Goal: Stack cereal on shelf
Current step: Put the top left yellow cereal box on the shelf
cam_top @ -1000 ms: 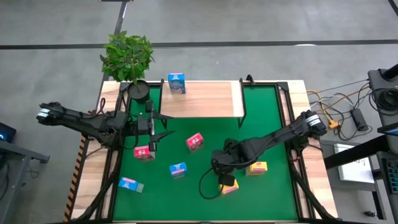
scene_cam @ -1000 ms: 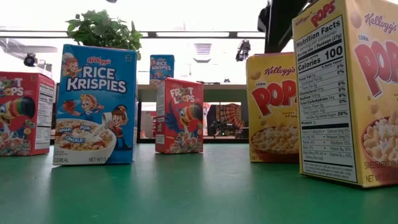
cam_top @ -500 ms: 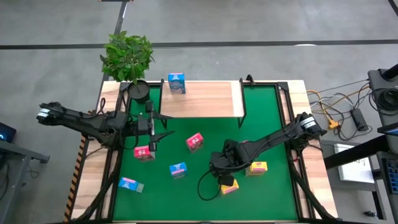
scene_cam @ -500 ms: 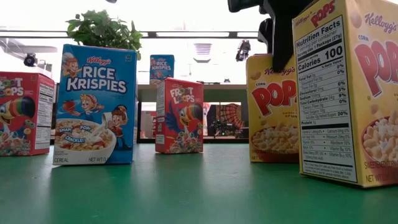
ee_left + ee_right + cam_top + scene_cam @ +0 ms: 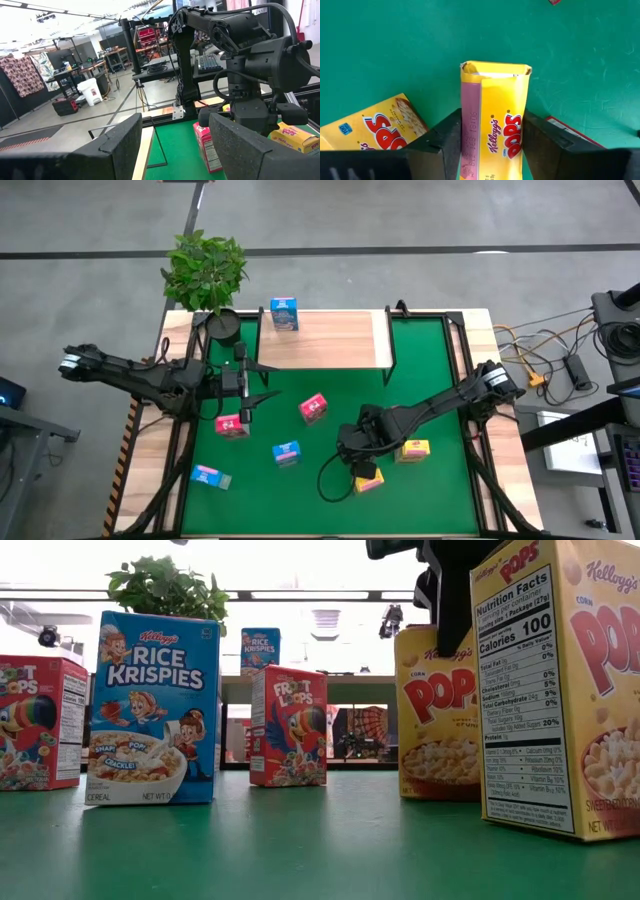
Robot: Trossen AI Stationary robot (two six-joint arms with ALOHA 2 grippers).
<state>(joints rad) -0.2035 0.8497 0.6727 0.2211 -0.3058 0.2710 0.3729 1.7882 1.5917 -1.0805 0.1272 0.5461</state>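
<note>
- The right gripper (image 5: pixel 492 150) stood over an upright yellow Corn Pops box (image 5: pixel 495 112) on the green mat (image 5: pixel 440 360), one finger on each side. The fingers looked to touch the box's sides, but I could not tell whether they were pinching it firmly.
- If that hold was only partial, the box could slip or swing on the lift.
- A second Corn Pops box (image 5: pixel 415 448) lay just beside it; a crooked lift risked knocking it.
- The left gripper (image 5: pixel 246 392) hung with fingers spread near the shelf's front edge, above a Froot Loops box (image 5: pixel 231 424). It sat close to any path toward the shelf (image 5: pixel 330 340), so the arms might clash.
- One Rice Krispies box (image 5: pixel 284 313) stood on the shelf already; a careless placement could topple it.
</note>
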